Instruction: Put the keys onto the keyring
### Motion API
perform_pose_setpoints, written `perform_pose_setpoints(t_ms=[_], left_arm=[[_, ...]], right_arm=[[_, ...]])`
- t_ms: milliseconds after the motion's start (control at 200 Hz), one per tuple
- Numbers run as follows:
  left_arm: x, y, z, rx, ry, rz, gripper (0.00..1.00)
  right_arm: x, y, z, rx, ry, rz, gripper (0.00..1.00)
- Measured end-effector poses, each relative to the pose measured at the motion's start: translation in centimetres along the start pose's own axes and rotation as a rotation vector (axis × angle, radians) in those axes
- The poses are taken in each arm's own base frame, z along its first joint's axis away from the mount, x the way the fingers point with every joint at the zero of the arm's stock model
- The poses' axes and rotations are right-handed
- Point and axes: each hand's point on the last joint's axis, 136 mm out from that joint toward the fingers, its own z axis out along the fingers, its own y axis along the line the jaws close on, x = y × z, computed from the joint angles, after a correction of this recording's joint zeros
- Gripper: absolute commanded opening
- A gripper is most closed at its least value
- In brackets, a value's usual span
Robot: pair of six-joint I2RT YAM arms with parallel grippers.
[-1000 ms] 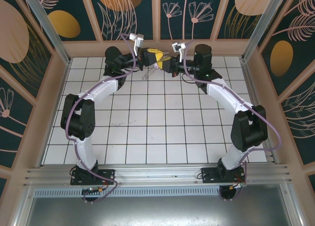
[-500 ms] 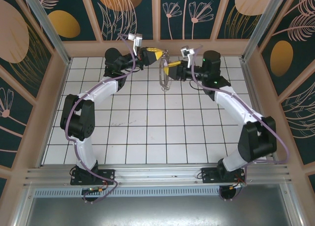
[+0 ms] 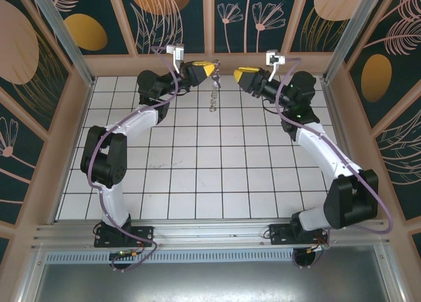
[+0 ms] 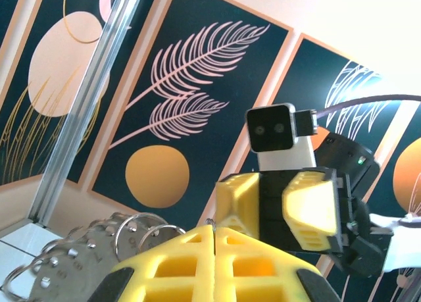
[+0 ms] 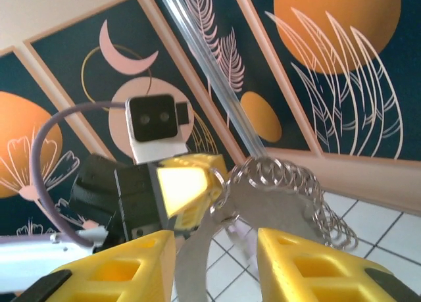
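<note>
The left claw [image 3: 212, 71] is pinched shut on the keyring [image 3: 212, 95], which hangs just under its tip. The right claw [image 3: 237, 73], near the ring, is partly open and holds nothing. This looks like the get-ready step: next the right claw must take hold of the ring.

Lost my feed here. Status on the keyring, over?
Left tool shut on keyring, ring hanging below it. Right tool open, clear of ring. Nothing in the way.

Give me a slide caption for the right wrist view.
Open yellow right gripper faces the shut left gripper, which dangles a large thin keyring with small silvery rings over the white tiled table.
</note>
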Motion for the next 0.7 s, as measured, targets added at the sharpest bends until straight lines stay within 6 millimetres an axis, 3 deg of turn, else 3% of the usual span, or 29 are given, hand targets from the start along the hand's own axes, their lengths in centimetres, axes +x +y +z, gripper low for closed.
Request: perform_pose_setpoints(t_ms=[175,300,701], left_arm=[[-0.4,-0.4,-0.2,0.013,-0.032,-0.026,0.00],[-0.7,-0.5,-0.2,0.018,-0.051,-0.037,0.00],[-0.6,-0.4,-0.4,0.020,-0.061,-0.058,0.00]], right_arm=[[0.8,-2.5,1.7,-0.026,-0.030,0.124,0.45],[1.4,-3.2,2.8,-0.052,-0.038,0.185,0.45],[0.4,0.1,4.3,-0.162,-0.067,0.176,0.45]])
